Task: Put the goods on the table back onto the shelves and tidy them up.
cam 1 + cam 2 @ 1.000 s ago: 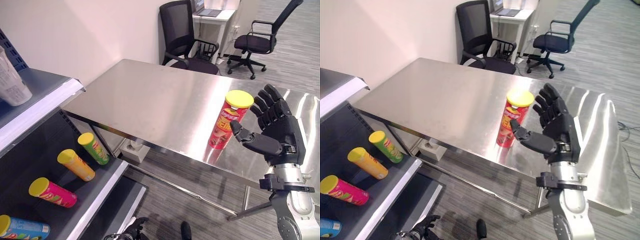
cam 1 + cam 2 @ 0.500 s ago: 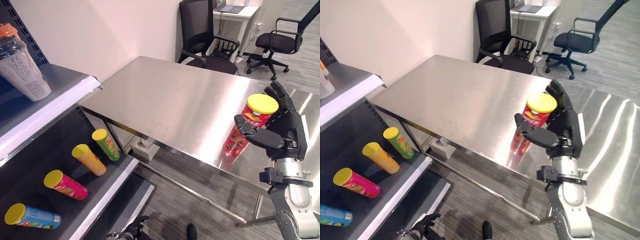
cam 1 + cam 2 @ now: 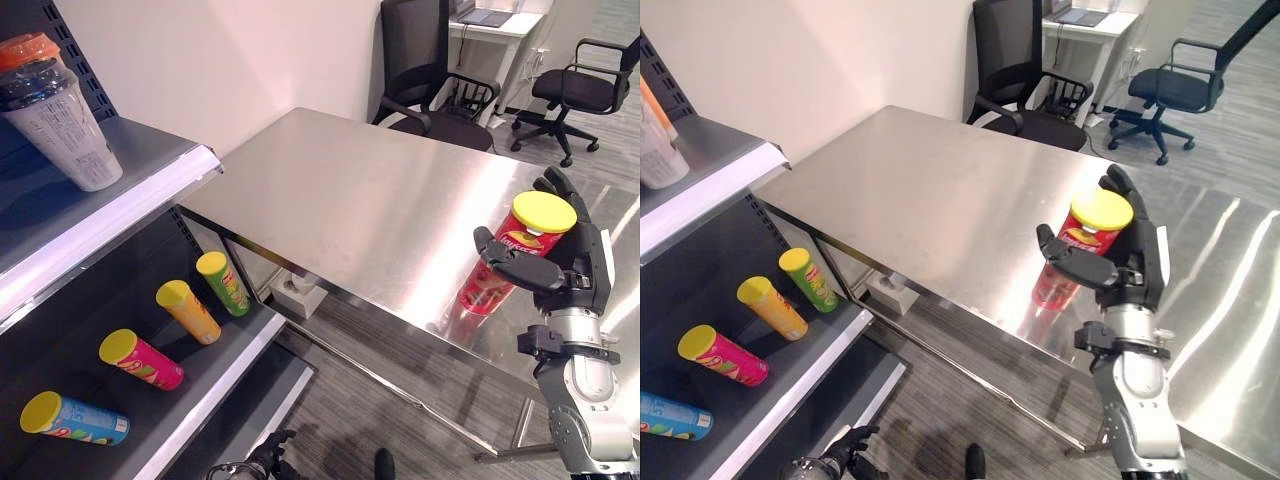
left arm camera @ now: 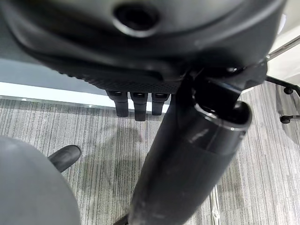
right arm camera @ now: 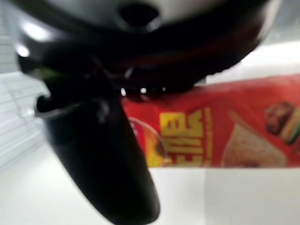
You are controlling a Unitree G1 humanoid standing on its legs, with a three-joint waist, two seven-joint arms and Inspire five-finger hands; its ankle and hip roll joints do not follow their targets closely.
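In the left eye view, a red cylindrical chip can with a yellow lid [image 3: 510,257] stands upright near the front edge of the polished steel table [image 3: 340,200], and the dark right hand [image 3: 560,270] is set around it, thumb reaching across the near side and fingers rising behind the far side, not visibly clamped. On the dark lower shelf [image 3: 215,385] at left stand 4 more yellow-lidded cans: a green can [image 3: 224,283], an orange can [image 3: 187,311], a pink can [image 3: 140,359] and a blue can [image 3: 73,419]. A grey ribbed cup with an orange lid [image 3: 58,117] stands upright on the upper shelf [image 3: 120,215]. In the right eye view, 2 black office chairs [image 3: 1025,70] stand beyond the table, 1 beside a white desk [image 3: 1080,22]. In the left wrist view, the left hand [image 4: 187,154] hangs over grey striped carpet [image 4: 103,145], fingers hanging straight and loose, holding nothing. In the right wrist view, the red can lies just past the thumb; I cannot tell there whether the fingers press it.
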